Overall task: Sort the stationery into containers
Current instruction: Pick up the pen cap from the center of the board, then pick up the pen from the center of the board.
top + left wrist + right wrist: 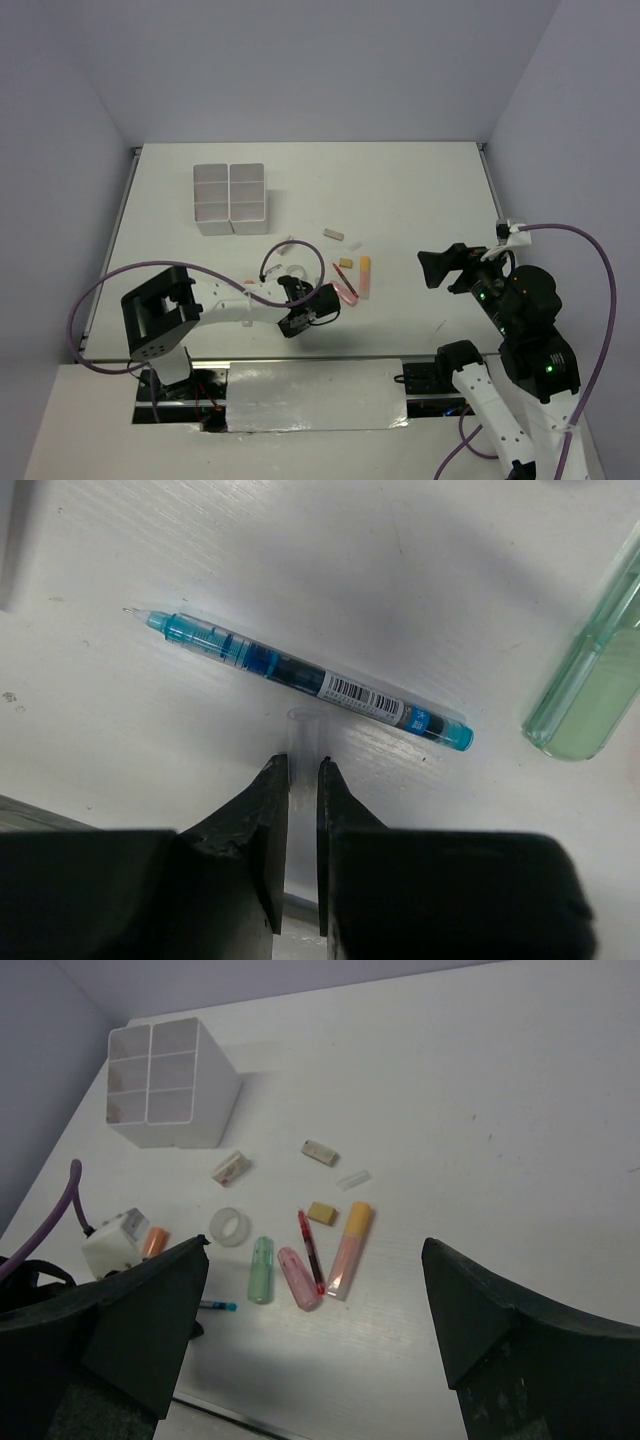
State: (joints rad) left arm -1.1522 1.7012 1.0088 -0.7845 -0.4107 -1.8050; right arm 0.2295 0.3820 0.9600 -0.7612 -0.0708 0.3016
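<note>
Noting the left gripper (302, 765) low over the surface (420, 570): jaws nearly together, pinching what looks like a small clear tube (303, 728). The pen (300, 680) lies flat just beyond the tips, apart from them, slanted, with its nib toward the left of the wrist view. A green marker (590, 690) lies near it. The right gripper (315, 1250) hangs above the scatter, jaws wide, nothing in them. The box (231, 198) stands well apart, far left. We judge the pen light, stiff, slick and round, so prone to roll; we would take it across mid-barrel, by the label. The tube looks thin-walled, so a gentle pinch should do.
</note>
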